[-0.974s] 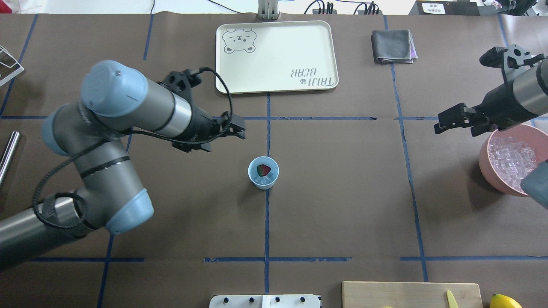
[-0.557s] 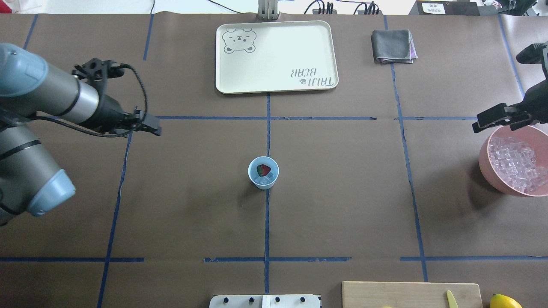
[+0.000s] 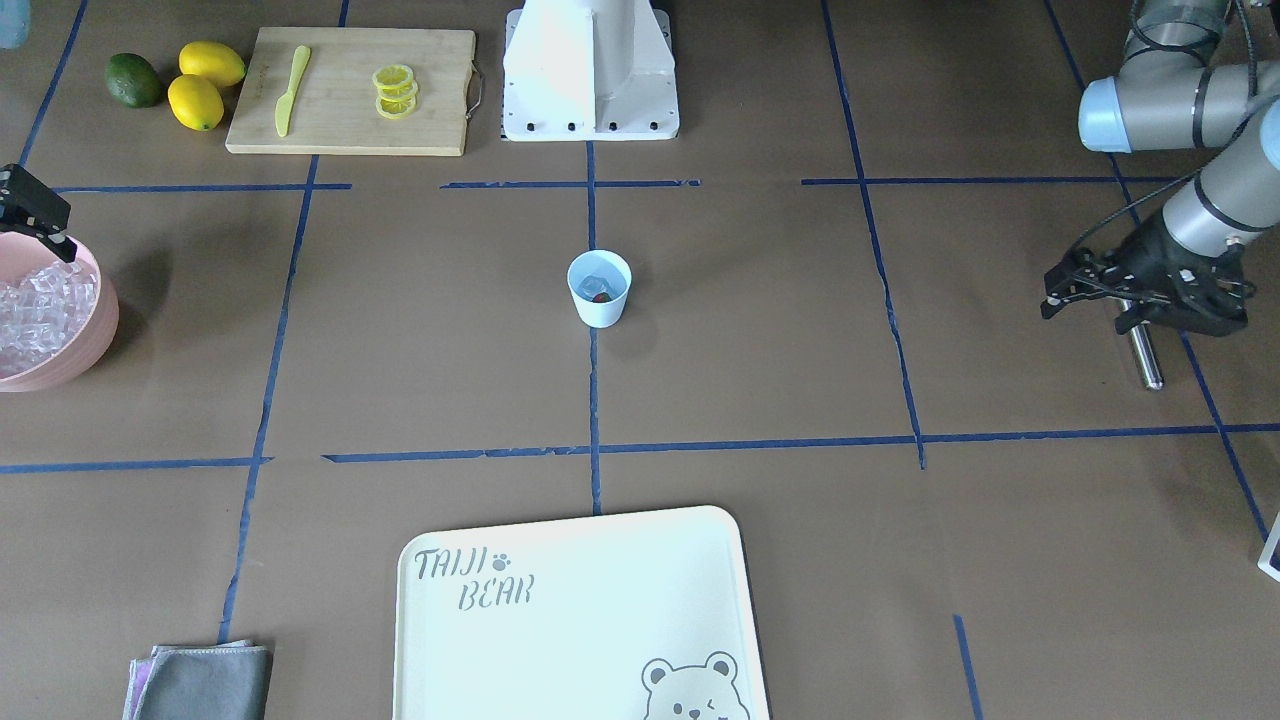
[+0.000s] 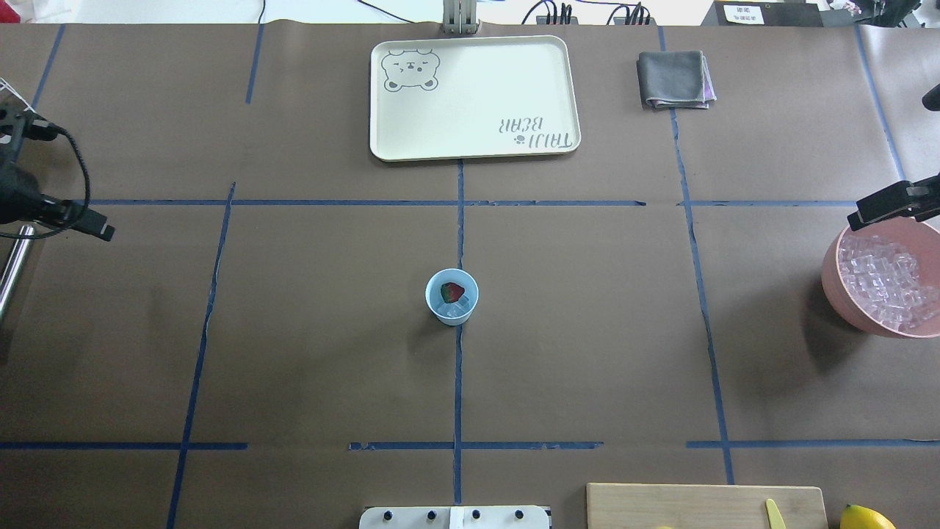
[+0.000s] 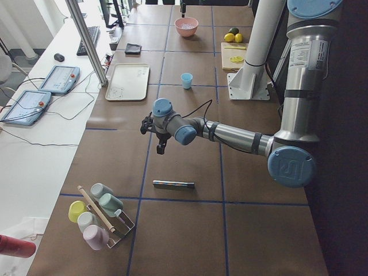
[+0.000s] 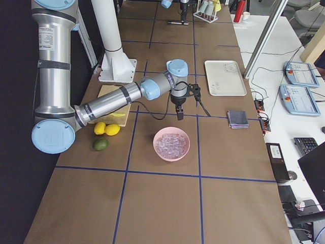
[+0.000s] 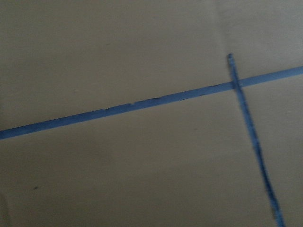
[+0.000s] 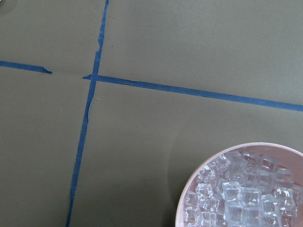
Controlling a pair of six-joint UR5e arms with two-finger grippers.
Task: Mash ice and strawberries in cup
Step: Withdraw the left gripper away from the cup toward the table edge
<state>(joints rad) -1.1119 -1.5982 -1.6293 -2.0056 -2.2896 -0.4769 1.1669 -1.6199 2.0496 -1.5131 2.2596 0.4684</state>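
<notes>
The pale blue cup (image 4: 452, 296) stands upright at the table's centre, also in the front view (image 3: 599, 288). Inside it lie a red strawberry (image 4: 454, 292) and a few clear ice cubes (image 4: 457, 310). My left gripper (image 4: 99, 229) is far off at the table's left edge, held above the surface near a metal rod (image 4: 13, 268); its fingers look apart and hold nothing. My right gripper (image 4: 863, 215) hovers at the far rim of the pink bowl (image 4: 833, 290) at the right edge; it looks open and empty. Both wrist views show only table, tape and the bowl.
The pink bowl is full of ice cubes (image 4: 881, 275). A cream tray (image 4: 474, 95) and a grey cloth (image 4: 674, 78) lie at the far side. A cutting board (image 3: 350, 90) with lemon slices, a yellow knife, lemons (image 3: 205, 80) and a lime sits by the robot's base.
My left arm has swung from beside the cup far out to the table's left edge. My right arm has drawn back to the right, over the bowl's rim. The cup has not moved.
</notes>
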